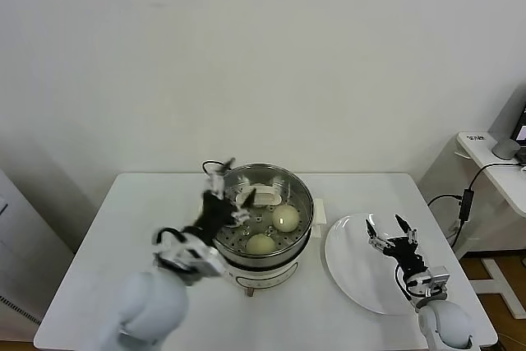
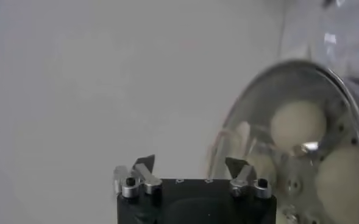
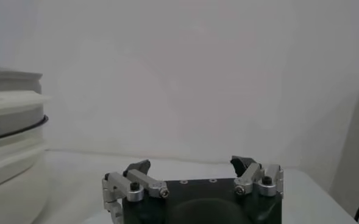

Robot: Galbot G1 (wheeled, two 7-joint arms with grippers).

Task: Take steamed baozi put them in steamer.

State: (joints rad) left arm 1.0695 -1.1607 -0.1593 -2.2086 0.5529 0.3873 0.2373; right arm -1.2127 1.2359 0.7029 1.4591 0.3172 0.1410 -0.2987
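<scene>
Inside steamer [image 1: 302, 218]: steamed baozi [image 1: 285, 218]; white plate [image 1: 349, 273] alongside.

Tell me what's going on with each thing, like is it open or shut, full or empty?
steamer: lid on, buns inside.
steamed baozi: lying on the holed tray in the steamer.
plate: bare, no buns on it.
left gripper: open, over the steamer's rim, holding nothing.
right gripper: open, above the plate, holding nothing.
</scene>
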